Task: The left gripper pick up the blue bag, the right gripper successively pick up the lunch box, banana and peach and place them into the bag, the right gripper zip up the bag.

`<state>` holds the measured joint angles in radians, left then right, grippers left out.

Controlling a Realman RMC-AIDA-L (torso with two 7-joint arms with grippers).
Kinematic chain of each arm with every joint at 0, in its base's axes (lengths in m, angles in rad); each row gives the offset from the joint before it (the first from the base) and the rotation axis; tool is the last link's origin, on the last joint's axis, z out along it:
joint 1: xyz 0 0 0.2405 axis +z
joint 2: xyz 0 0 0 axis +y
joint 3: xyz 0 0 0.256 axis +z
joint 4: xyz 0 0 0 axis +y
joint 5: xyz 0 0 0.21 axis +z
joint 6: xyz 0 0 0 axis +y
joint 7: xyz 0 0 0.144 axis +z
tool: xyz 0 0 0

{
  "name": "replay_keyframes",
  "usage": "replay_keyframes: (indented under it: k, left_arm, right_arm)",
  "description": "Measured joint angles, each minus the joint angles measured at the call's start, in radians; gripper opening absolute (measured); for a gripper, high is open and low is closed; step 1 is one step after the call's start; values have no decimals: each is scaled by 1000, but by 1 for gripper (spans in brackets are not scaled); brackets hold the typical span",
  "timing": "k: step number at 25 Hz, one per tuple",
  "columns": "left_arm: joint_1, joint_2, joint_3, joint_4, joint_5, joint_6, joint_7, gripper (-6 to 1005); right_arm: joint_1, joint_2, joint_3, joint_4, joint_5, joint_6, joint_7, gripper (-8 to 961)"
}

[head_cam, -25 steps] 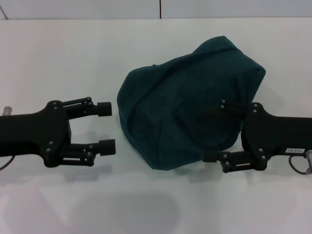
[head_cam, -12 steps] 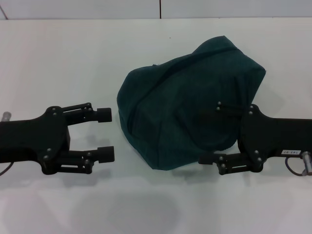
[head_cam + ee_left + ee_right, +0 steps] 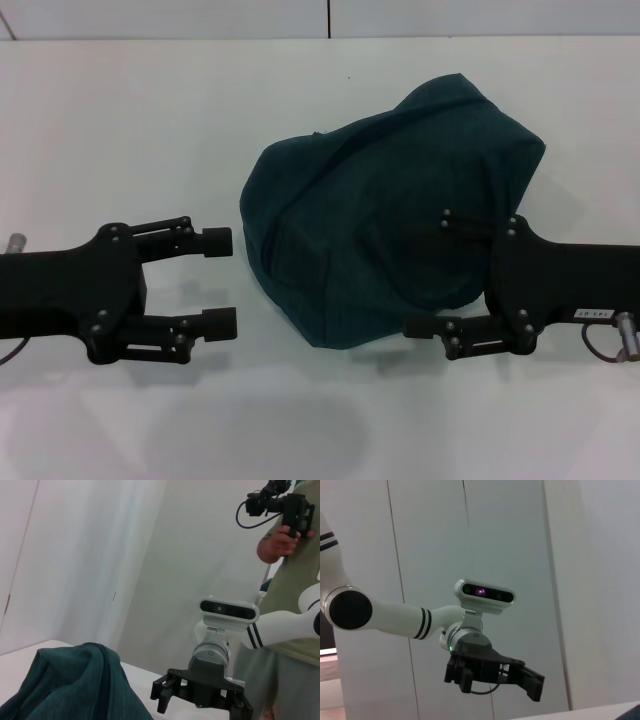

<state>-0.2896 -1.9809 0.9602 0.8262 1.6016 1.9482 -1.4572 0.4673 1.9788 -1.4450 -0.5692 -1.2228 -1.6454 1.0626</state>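
Nearest the robot, the left pincer (image 3: 218, 282) is held open above the white table (image 3: 120, 120), its fingers spread and holding nothing, pointing toward three o'clock. Just beyond its tips, the blue bag (image 3: 385, 210) is slumping in a soft, light, floppy mound; a raised fold looks best for gripping. The right pincer (image 3: 428, 270) is also gaping at the bag's four o'clock edge.

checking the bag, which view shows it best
The head view: the whole bag lies slumped on the table, between the open left gripper and the right gripper. The left wrist view shows one corner; the right wrist view barely any.
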Motion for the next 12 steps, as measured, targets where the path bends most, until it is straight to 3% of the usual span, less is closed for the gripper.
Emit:
replay_keyframes:
  k: [12]
  left_arm:
    - [-6, -2, -1, 4, 0, 2, 0, 872]
  right_arm:
    - [-3, 2, 0, 0, 0, -6, -4, 857]
